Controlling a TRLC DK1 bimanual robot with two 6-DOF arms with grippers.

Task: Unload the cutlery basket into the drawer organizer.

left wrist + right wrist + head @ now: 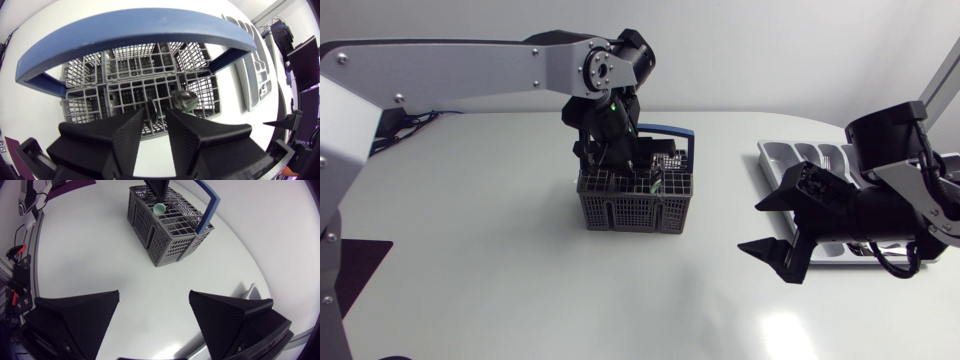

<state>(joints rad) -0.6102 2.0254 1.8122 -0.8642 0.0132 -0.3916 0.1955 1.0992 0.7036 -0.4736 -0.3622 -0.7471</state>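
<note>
My left gripper [156, 112] hangs just above the grey cutlery basket [635, 212], right at a thin piece of cutlery [153, 103] beside a spoon [184, 100]. It is not pinching that piece. The basket stands on the table [520, 270], nearer its far edge, and my right gripper [750, 226] is spread wide with nothing in it, beside the drawer organizer [790, 160] at the table's right edge.

We record a dark grey, grid-patterned cutlery basket [635, 200] with a blue handle [665, 129], a pale grey drawer organizer [790, 160], a white counter [500, 260], and matte black left end effector [156, 119] and right end effector [154, 294].
</note>
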